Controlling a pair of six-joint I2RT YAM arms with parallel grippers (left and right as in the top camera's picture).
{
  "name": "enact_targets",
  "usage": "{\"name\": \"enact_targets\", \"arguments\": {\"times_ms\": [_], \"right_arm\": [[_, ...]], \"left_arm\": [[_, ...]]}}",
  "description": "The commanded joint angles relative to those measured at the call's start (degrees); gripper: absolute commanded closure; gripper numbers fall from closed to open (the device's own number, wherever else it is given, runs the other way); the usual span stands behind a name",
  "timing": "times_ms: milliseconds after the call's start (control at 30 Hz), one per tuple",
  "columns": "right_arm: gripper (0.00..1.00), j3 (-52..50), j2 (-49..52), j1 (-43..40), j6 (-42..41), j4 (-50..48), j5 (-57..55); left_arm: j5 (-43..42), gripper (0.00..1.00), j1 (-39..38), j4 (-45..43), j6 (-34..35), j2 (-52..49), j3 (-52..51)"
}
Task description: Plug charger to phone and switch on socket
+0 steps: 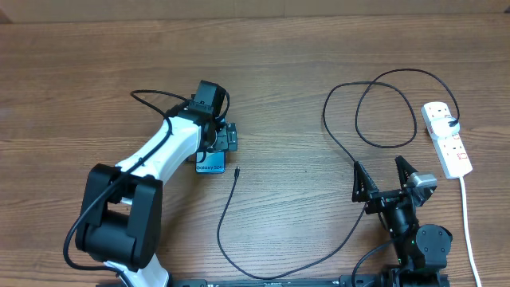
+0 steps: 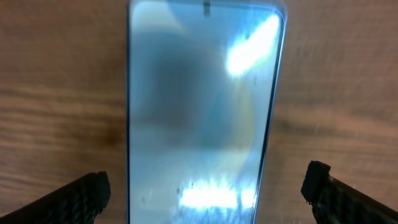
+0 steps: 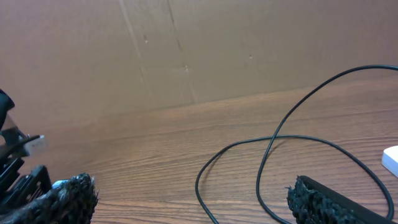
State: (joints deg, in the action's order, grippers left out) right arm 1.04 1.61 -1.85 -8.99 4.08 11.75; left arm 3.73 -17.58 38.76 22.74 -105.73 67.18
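Note:
The phone [image 1: 210, 163] lies flat on the wood table, light-blue screen up, mostly hidden under my left gripper [image 1: 213, 142]. In the left wrist view the phone [image 2: 202, 112] fills the middle, and my left gripper [image 2: 208, 190] is open with a finger on each side of it, not touching. The charger cable [image 1: 362, 127] loops across the table; its small plug tip [image 1: 237, 171] lies just right of the phone. The socket [image 1: 446, 137] is a white strip at the far right with a white plug in it. My right gripper [image 1: 386, 177] is open and empty near the front, with the cable [image 3: 267, 155] ahead of it.
The strip's white cord [image 1: 468, 231] runs down to the front edge at the right. A brown cardboard wall [image 3: 186, 50] stands behind the table. My left arm [image 1: 135, 191] stretches across the left half of the table.

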Motion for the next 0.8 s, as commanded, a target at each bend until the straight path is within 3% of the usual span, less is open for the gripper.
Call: {"name": "enact_targets", "arguments": {"times_ms": [0, 33, 167, 500, 767], "right_arm": [[0.00, -0.6, -0.2, -0.2, -0.1, -0.3, -0.1], [0.00, -0.6, -0.2, -0.2, -0.1, -0.3, -0.1], [0.00, -0.6, -0.2, -0.2, -0.1, -0.3, -0.1], [0.00, -0.6, -0.2, -0.2, -0.1, -0.3, -0.1], [0.00, -0.6, -0.2, -0.2, -0.1, -0.3, -0.1]], "left_arm": [[-5.0, 0.00, 2.1, 5.5, -3.5, -4.3, 5.6], [-3.8, 0.00, 2.8, 11.2, -4.2, -7.0, 11.0], [-2.8, 0.00, 3.1, 17.4, -5.2, -11.1, 18.0], [-3.4, 0.00, 1.5, 19.2, -5.2, -21.2, 18.2], [-3.3, 0.00, 1.6, 21.0, -5.2, -21.9, 18.2]]}}
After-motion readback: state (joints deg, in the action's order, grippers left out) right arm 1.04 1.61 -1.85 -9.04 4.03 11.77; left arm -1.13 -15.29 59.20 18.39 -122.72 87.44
